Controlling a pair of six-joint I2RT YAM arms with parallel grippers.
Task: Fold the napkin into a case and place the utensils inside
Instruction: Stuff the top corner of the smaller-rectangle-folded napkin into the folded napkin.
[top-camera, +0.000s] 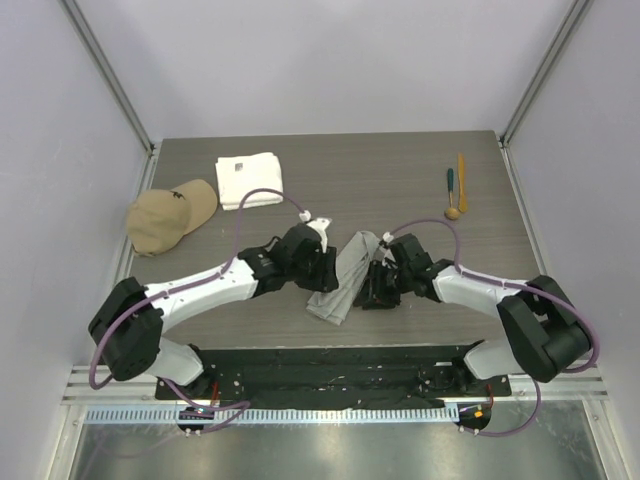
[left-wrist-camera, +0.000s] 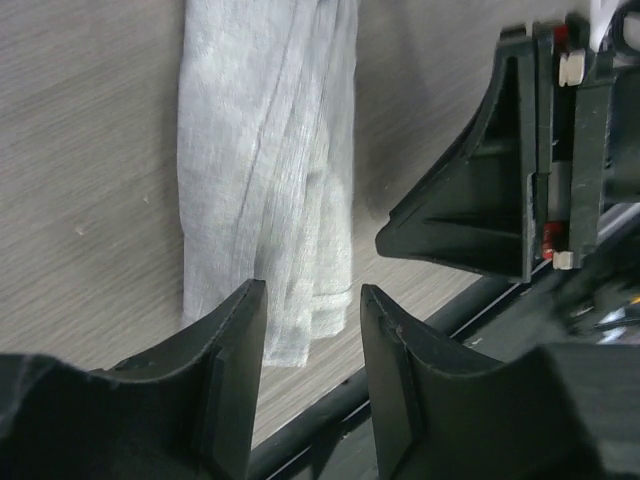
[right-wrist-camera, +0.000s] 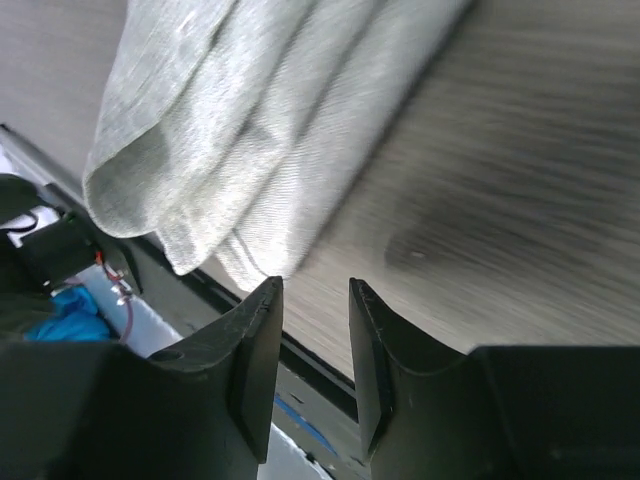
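- Napkin (top-camera: 338, 285) folded into a narrow strip; case looks roughly formed.
- Utensils (top-camera: 455, 190) lie well apart, none inside yet.
- Left fingers (left-wrist-camera: 235, 360), right fingers (right-wrist-camera: 250, 350) both parted, gripping nothing.

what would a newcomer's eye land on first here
The grey napkin, folded into a narrow strip, lies mid-table between the left gripper and right gripper, both with jaws apart and empty. Behind, the utensils lie at the far right, a tan cap and white towel at the far left.
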